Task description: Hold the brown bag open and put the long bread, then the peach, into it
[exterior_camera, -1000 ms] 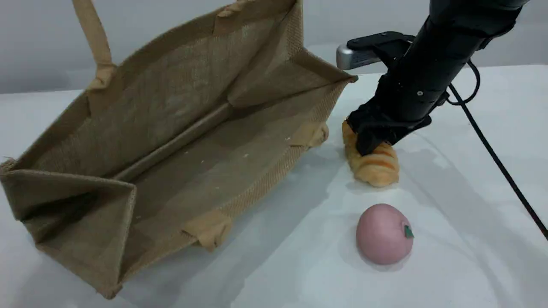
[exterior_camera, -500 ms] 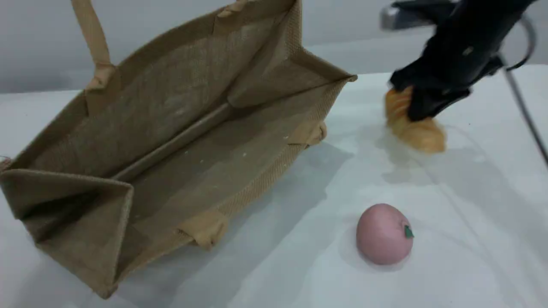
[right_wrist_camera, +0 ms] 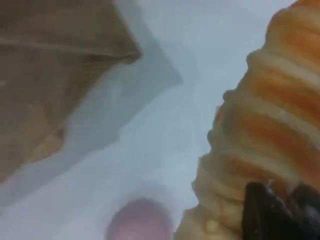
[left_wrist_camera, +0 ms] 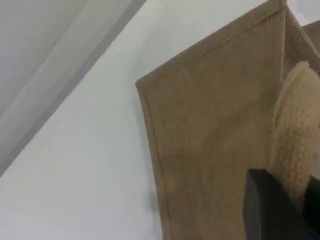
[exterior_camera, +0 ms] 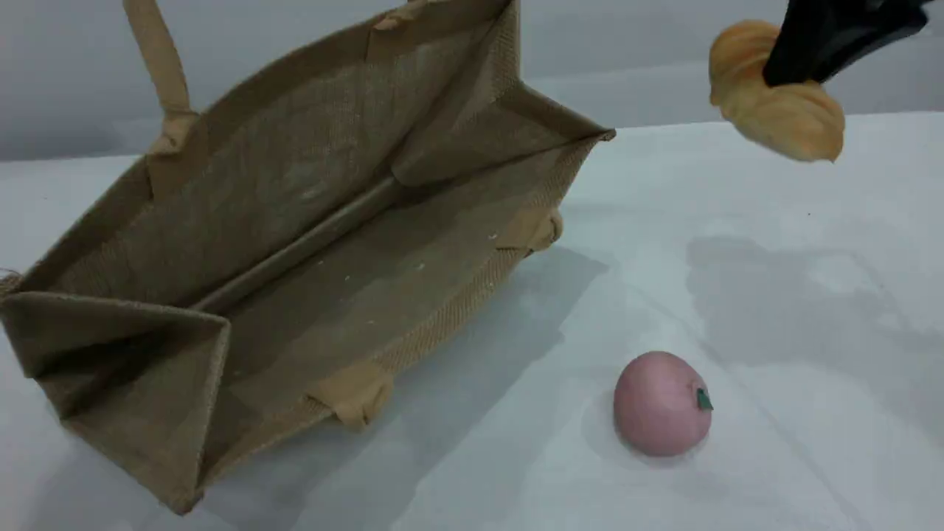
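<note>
One white table (exterior_camera: 774,310), grey wall behind; right gripper (exterior_camera: 793,70) pinching long bread (exterior_camera: 782,110) aloft; left gripper (left_wrist_camera: 280,210) clamped on bag handle (left_wrist_camera: 295,130).

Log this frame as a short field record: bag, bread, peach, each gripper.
brown bag: on the table, mouth open, one handle pulled upward
long bread: lifted clear of the table, right of the bag
peach: on the table, untouched
right gripper: shut on the bread
left gripper: shut on the handle
</note>
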